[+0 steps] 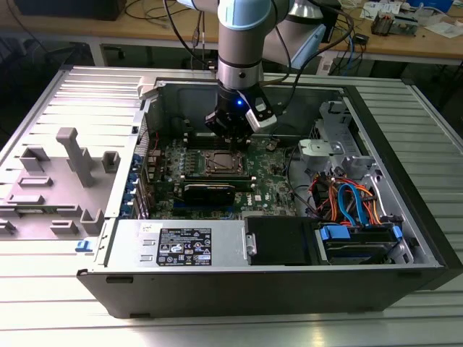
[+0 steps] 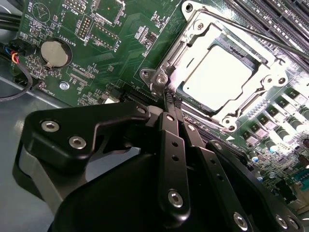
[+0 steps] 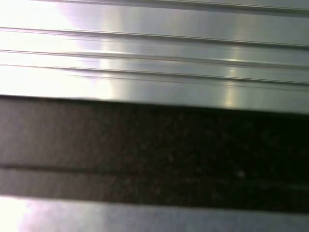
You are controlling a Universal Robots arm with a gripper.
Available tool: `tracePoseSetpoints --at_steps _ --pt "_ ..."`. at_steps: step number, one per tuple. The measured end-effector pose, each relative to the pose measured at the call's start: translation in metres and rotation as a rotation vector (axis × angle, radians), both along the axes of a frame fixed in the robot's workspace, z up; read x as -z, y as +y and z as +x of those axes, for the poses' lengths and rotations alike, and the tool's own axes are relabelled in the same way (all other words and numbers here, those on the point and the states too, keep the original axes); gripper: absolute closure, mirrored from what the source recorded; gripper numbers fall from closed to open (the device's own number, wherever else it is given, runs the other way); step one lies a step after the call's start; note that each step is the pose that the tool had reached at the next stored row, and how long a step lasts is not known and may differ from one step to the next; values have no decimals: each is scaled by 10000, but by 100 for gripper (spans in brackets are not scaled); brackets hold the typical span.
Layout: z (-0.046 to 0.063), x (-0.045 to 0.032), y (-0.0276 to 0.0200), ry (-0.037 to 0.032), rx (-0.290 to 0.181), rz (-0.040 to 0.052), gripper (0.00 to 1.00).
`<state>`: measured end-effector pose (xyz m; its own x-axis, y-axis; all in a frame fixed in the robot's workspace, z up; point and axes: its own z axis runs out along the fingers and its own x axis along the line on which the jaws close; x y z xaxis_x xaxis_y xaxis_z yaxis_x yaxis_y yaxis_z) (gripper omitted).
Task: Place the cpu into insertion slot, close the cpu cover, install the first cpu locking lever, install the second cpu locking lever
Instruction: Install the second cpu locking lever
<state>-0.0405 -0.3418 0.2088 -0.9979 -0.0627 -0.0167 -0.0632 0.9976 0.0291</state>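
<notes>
In the second wrist view the cpu (image 2: 219, 79), a flat square with a pale silver top, lies in its slot on the green motherboard (image 2: 104, 58). The cpu cover (image 2: 181, 50), a silver frame, lies flat around it. A thin locking lever (image 2: 251, 31) runs along one side of the socket. My gripper (image 2: 170, 100) has its black fingers pressed together, tips at the socket's corner by a screw (image 2: 161, 79). I cannot tell whether anything is pinched between them. In the exterior view the gripper (image 1: 230, 137) hangs just above the socket (image 1: 221, 163) inside the open computer case.
Case walls (image 1: 239, 278) ring the motherboard. A black card (image 1: 210, 191) lies by the socket, a power supply (image 1: 188, 246) toward the front, and drive bays with coloured cables (image 1: 347, 202) at the exterior view's right. Grey fixtures (image 1: 72, 155) stand on the ribbed table (image 3: 154, 48).
</notes>
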Motion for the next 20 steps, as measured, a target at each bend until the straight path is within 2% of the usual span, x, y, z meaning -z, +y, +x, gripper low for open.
tracePoseSetpoints --at_steps 2,3,4,5,10,13,20 --pt "-1 -25 -77 1 3 -2 89" --pt "0 -106 -83 1 2 -1 89" --pt "0 -145 -100 1 2 0 89" --pt "0 -143 -163 1 2 -1 89" --pt "0 -140 -239 1 2 -2 89" --pt "0 -139 -262 0 3 -1 89" --pt "0 -140 -265 1 2 -3 89"
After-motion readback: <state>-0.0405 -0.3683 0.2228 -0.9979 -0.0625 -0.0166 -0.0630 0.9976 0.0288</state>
